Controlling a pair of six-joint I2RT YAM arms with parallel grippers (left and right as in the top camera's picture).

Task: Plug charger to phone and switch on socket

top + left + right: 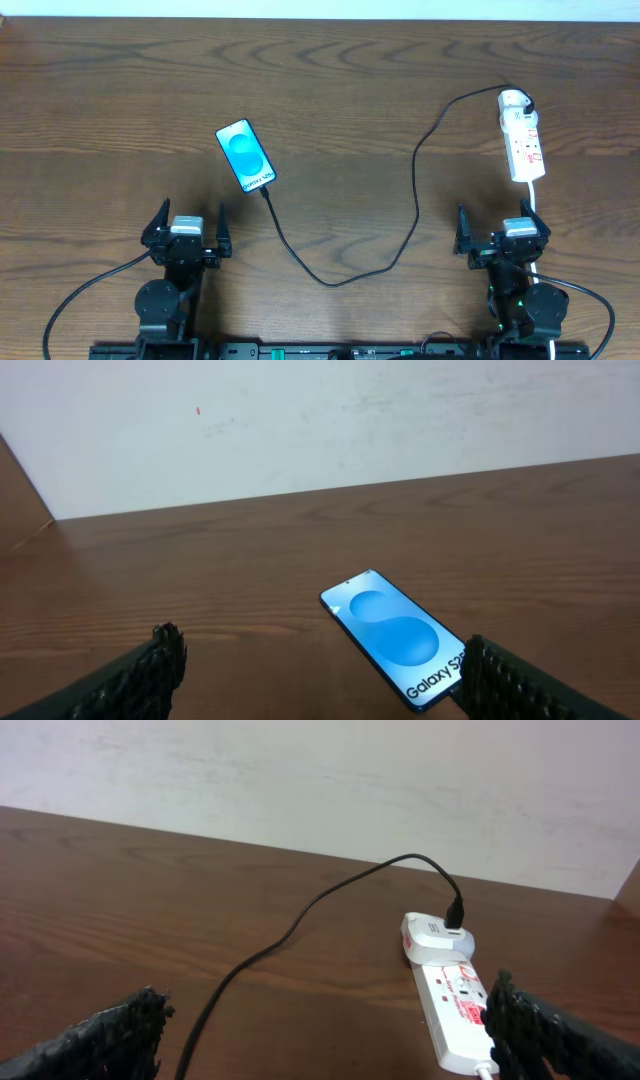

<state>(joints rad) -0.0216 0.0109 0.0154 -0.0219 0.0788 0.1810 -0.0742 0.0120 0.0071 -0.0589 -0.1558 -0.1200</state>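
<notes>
Left gripper (190,218), right gripper (502,225): jaws wide, empty. Phone (245,155): mid-left, charger (415,190) tip at its lower end, seating unclear. Socket (524,145): far right, adapter (513,100) fitted. Risk: your press skids the socket, tugging the charger loose.

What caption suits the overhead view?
Charger cable runs from phone to power strip; left gripper and right gripper open, holding nothing.

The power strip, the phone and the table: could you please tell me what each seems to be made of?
Power strip: likely moulded plastic, white and smooth with a slight sheen. Phone: glossy face, probably glass, since it looks flat and slick; its back is hidden. Table: brown wood grain, semi-matte; whether it is solid wood or laminate cannot be told.
</notes>
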